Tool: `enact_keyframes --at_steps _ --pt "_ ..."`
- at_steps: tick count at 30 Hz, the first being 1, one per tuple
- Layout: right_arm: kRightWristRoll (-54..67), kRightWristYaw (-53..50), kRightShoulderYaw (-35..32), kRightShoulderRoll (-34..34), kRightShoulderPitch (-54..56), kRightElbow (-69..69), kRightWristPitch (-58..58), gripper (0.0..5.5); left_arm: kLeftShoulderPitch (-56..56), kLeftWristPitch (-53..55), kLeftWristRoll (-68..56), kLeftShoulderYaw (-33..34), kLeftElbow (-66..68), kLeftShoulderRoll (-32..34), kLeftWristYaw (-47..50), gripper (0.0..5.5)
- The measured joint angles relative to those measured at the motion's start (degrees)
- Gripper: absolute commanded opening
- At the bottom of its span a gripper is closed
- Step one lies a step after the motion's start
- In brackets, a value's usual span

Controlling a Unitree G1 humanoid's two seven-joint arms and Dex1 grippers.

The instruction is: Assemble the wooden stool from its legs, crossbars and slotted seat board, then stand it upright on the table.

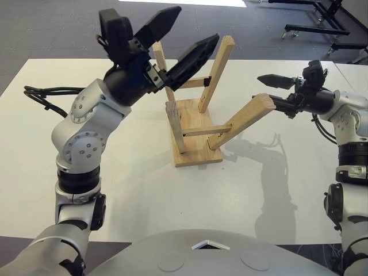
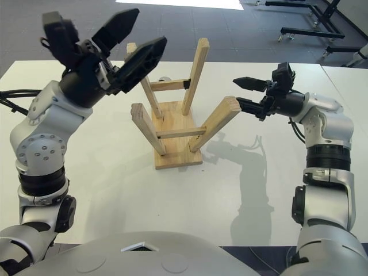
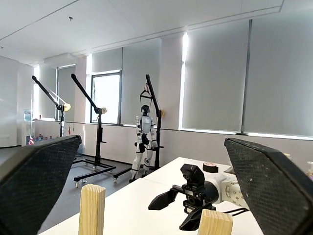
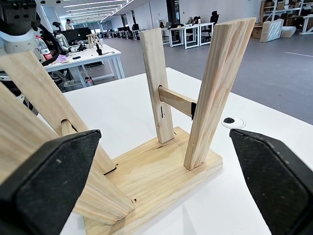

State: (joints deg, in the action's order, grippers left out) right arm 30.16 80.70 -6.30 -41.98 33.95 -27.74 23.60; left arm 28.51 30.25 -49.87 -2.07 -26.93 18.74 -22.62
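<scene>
Left eye view, taking in a pale wooden stool (image 1: 195, 118) upside down on the flat white table (image 1: 132, 190): rectangular slotted seat board (image 1: 198, 154) lying flat on the tabletop, four square legs splayed upward, thin wooden crossbars (image 1: 198, 131) seated between them. Finds the black two-fingered left gripper (image 1: 195, 26) raised high, spread wide and gripping nothing, with the stool just below and slightly beyond its fingertips and the tallest upright leg (image 1: 217, 72) close beside its lower finger. Finds the smaller black right gripper (image 1: 265, 88) likewise parted and holding nothing, level with the outward-leaning leg (image 1: 244, 119), whose cut end sits just in front of its fingertips; cannot tell whether wood and finger touch. From the right wrist view, sees both dark pads (image 4: 49, 181) far apart at the edges, the seat board and two upright legs ahead between them. From the left wrist view, sees two leg tops (image 3: 92, 210) poking up between the widely separated fingers.
</scene>
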Motion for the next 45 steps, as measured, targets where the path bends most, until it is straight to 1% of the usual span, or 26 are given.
enact_keyframes --at_steps 5,8,11,13,14,17,25,28,29,30,33,37,39,45 --pt "-1.01 1.58 1.36 0.22 1.66 -1.69 0.01 4.84 3.88 0.94 3.76 -3.89 2.73 -1.78 -1.57 5.4" --pt "-1.8 1.78 1.63 0.95 1.99 -2.9 -0.59 4.84 4.45 2.33 4.13 -4.19 2.71 -2.6 -1.58 5.4" --pt "-2.18 1.83 1.73 1.77 2.87 -3.31 -1.24 4.84 4.9 4.02 1.72 -3.34 1.06 -3.25 -1.54 5.4" --pt "-2.19 1.58 1.35 1.84 3.01 -3.39 -1.51 4.84 4.96 4.98 -1.76 -0.61 0.24 -3.24 -1.69 5.4" --pt "-2.18 1.28 0.96 1.87 3.02 -3.68 -1.86 4.84 4.99 5.92 -3.67 0.83 0.33 -2.95 -1.84 5.4" --pt "-2.19 -0.18 -1.13 1.89 3.31 -6.37 -3.69 4.84 5.02 8.38 -7.22 2.07 0.11 -1.87 -2.35 5.4" --pt "-2.18 -1.05 -2.4 2.76 4.56 -7.45 -4.17 4.84 4.49 11.23 -8.79 1.63 -2.18 -1.04 -2.43 5.4" --pt "-2.17 -1.44 -2.66 2.77 4.23 -6.57 -4.15 4.84 2.53 12.76 -10.13 1.53 -3.7 0.43 -2.86 5.4" --pt "-2.17 -1.42 -2.66 2.78 3.81 -6.08 -4.11 4.84 0.69 13.47 -9.48 0.31 -3.68 1.06 -3.15 5.4" --pt "-2.17 -1.34 -2.59 2.84 3.43 -5.51 -3.93 4.84 -1.88 13.41 -8.22 -1.47 -2.69 0.96 -3.63 5.4" --pt "-2.17 -1.23 -2.25 3.38 2.96 -4.54 -3.65 4.84 -3.14 9.16 -4.92 -4.26 0.07 0.13 -6.45 5.4" --pt "-2.17 -0.67 -1.69 3.82 3.04 -4.03 -3.29 4.84 -3.69 5.28 -2.75 -5.4 1.81 -1.62 -8.04 5.4" --pt "-2.15 -0.62 -1.72 3.82 3.05 -3.33 -3.03 4.84 -3.24 4.81 -2.69 -4.79 2.78 -2.0 -8.19 5.4" --pt "-2.12 -3.26 -2.96 5.02 2.71 -2.97 -3.85 4.84 -2.8 6.06 -4.46 2.37 7.25 -1.14 -7.73 5.4"
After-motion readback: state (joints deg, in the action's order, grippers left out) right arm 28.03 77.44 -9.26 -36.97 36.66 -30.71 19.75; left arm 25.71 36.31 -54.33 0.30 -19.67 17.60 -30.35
